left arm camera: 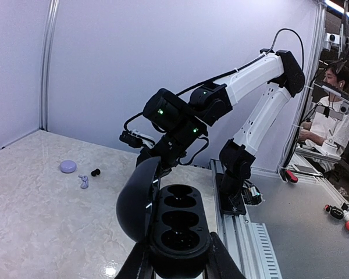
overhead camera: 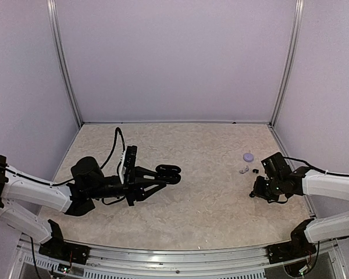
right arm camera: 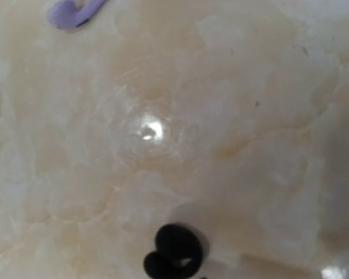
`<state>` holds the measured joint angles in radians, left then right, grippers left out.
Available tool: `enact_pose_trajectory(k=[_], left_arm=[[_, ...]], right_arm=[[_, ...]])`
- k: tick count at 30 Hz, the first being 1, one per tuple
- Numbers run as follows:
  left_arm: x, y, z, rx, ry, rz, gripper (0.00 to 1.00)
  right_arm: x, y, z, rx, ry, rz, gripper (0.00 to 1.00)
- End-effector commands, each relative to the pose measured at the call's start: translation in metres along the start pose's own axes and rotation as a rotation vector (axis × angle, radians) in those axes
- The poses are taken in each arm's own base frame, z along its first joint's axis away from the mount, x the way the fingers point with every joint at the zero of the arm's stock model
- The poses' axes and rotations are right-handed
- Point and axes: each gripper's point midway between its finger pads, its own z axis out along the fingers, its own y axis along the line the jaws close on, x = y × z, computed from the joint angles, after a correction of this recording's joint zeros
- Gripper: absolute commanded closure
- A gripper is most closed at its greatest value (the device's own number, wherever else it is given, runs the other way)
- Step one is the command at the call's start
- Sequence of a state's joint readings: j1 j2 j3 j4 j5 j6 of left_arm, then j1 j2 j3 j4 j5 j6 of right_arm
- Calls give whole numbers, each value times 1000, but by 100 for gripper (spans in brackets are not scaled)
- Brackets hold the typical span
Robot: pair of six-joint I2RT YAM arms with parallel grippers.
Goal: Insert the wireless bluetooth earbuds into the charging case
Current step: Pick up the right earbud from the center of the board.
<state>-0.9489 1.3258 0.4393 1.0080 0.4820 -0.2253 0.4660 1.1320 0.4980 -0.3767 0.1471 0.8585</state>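
- Risk: the black earbud (right arm camera: 174, 253) is tiny, rounded and glossy. If I pinch off-centre, I expect it to squirt out and skid across the table (overhead camera: 192, 215).
- Cause: the fingers don't show in the right wrist view, so I'd be aligning half blind.
- Right gripper (overhead camera: 257, 190): low over the table near the right edge. I can't tell how wide its claw stands.
- Risk: the lavender earbud (overhead camera: 243, 170) lies just beside the dark one, so a sloppy approach could nudge it or pick it up instead. It probably belongs to the lavender puck-shaped case (overhead camera: 248, 156) just beyond it, toward the far edge.
- Left gripper (overhead camera: 163, 174): clamped narrow on the black charging case (left arm camera: 180, 226), held up left of the table's centre.
- Risk: the lid (left arm camera: 136, 203) stands up along one side of the sockets (left arm camera: 180, 218) and could block the drop. A bud that goes in tilted won't seat.
- Look: the black bud is a small curled shape. The lavender one is pale with a short stem.
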Motion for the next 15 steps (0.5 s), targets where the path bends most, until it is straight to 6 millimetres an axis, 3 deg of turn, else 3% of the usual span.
enact_pose_trajectory(k=[1, 15], left_arm=[[-11, -5, -4, 23, -44, 16, 96], [-17, -6, -7, 22, -58, 27, 96]], right_arm=[[-9, -4, 1, 29, -31, 30, 80], [-7, -6, 13, 47, -13, 20, 81]])
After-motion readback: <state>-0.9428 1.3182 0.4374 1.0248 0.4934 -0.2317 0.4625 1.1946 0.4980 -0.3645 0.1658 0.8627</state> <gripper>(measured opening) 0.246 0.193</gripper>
